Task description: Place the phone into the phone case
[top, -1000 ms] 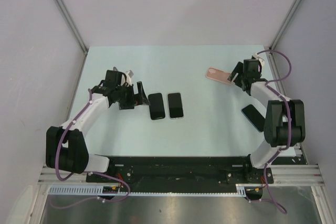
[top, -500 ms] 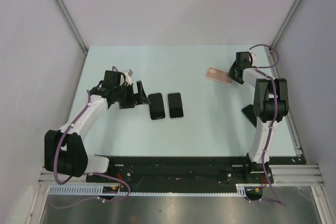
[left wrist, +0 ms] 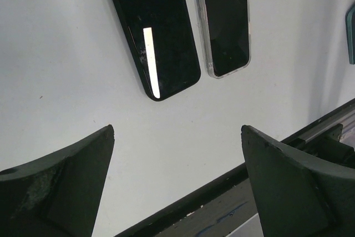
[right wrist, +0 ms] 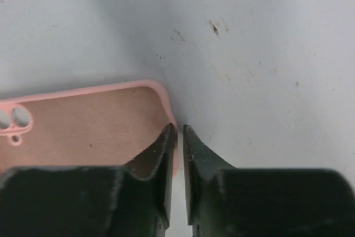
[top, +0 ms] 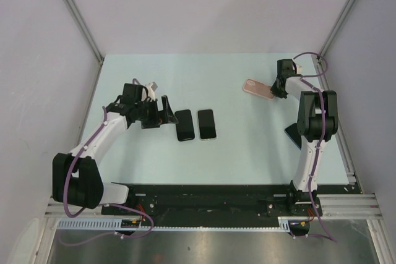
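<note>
The pink phone case (top: 255,88) lies hollow side up at the back right of the table; the right wrist view shows its camera holes at the left of the phone case (right wrist: 83,129). My right gripper (top: 276,90) (right wrist: 178,129) is shut on the case's right rim, one finger inside and one outside. A black phone (top: 184,125) (left wrist: 158,31) lies left of centre. Beside it is a second phone (top: 206,124) (left wrist: 224,20) with a pale border. My left gripper (top: 165,111) (left wrist: 177,131) stands wide open just left of the black phone, holding nothing.
A third dark phone (top: 295,135) lies near the right edge, partly behind the right arm. The black rail (top: 210,191) runs along the table's near edge. Grey walls close in the left, back and right sides. A teal edge (left wrist: 351,31) shows at the left wrist view's right border.
My right gripper has closed onto the pink case's rim, and the right arm has swung its elbow in to the right of the case. The left arm has barely shifted.
</note>
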`<state>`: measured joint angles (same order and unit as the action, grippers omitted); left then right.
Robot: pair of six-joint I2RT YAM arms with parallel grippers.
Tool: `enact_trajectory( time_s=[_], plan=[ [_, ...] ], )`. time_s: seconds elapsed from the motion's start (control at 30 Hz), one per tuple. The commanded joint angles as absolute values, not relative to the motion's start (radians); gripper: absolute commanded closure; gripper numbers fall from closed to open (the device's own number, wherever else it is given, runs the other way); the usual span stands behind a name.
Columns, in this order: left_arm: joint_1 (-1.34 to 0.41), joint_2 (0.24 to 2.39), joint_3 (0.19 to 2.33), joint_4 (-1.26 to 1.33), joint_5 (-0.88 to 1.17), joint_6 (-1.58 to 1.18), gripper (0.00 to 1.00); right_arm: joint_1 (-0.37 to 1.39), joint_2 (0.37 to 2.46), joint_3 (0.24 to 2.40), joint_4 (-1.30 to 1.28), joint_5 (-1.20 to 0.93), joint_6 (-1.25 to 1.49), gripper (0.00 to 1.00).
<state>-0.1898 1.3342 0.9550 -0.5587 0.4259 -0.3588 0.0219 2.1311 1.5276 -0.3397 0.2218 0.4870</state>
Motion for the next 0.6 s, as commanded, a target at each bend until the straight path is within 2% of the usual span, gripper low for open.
enact_trajectory(
  time_s=[0.0, 0.03, 0.27, 0.47, 0.57],
  plan=[
    [-0.196, 1.307, 0.948, -0.537, 0.46, -0.36, 0.0, 0.02, 2.135, 1.552, -0.423, 0.242, 0.523, 0.98],
    [-0.195, 1.304, 0.946, -0.535, 0.463, -0.36, 0.0, 0.024, 2.119, 1.552, -0.443, 0.247, 0.526, 1.0],
    [-0.195, 1.299, 0.945, -0.537, 0.494, -0.357, 0.0, 0.087, 1.978, 1.519, -0.598, 0.275, 0.667, 1.0],
    [-0.195, 1.296, 0.936, -0.522, 0.534, -0.364, 0.0, 0.135, 1.816, 1.361, -0.64, 0.252, 0.848, 1.0],
    [-0.196, 1.29, 0.934, -0.522, 0.537, -0.364, 0.0, 0.185, 1.734, 1.306, -0.705, 0.32, 0.968, 1.0]
  ],
)
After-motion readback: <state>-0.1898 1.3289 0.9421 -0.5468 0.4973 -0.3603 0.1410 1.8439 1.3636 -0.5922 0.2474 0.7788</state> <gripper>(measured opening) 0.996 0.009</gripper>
